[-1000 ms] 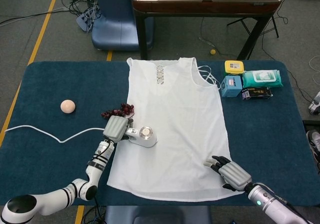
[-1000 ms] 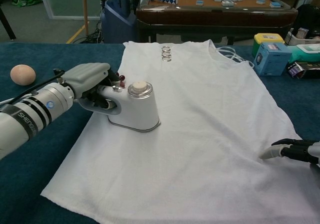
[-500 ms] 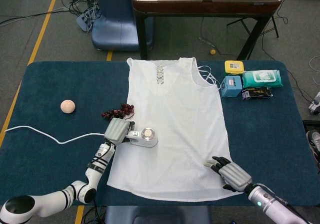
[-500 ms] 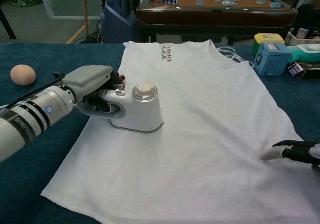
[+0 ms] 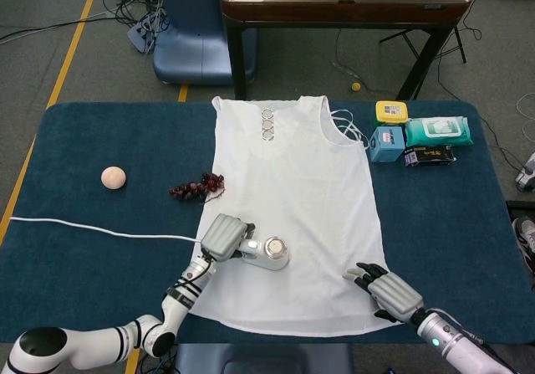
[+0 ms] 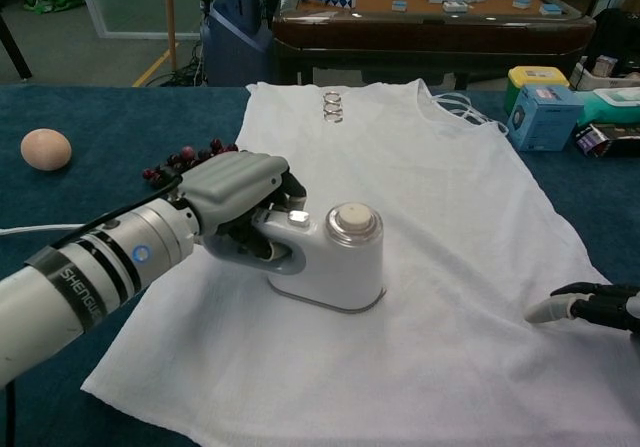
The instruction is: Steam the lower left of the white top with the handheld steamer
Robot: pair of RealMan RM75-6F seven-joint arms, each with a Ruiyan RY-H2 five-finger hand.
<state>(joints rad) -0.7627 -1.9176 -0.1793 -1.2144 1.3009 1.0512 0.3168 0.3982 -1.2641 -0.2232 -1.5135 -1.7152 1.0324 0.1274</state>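
A white sleeveless top (image 5: 292,198) lies flat on a dark blue table (image 5: 84,140), neckline away from the robot and hem toward it. The robot's left hand (image 6: 235,202) is wrapped around the handle of a white handheld steamer (image 6: 335,257), whose flat base sits on the fabric in the lower left part of the top, inside the left edge and above the hem. A white cord (image 5: 100,230) runs from that side across the table to its left edge. The right hand (image 5: 389,290) rests on the lower right corner of the top, fingers apart and holding nothing, apparently pinning the cloth. The step in hand appears to be the steaming pass itself, with the steamer already over the target area. The next move likely calls for sliding the base slowly over the rest of the lower left corner toward the hem, keeping it flat so the cloth does not bunch. A bunch of dark grapes (image 5: 194,187) and a peach-coloured ball (image 5: 113,176) lie on the table left of the top; small boxes and a wipes pack (image 5: 437,130) sit at the far right.
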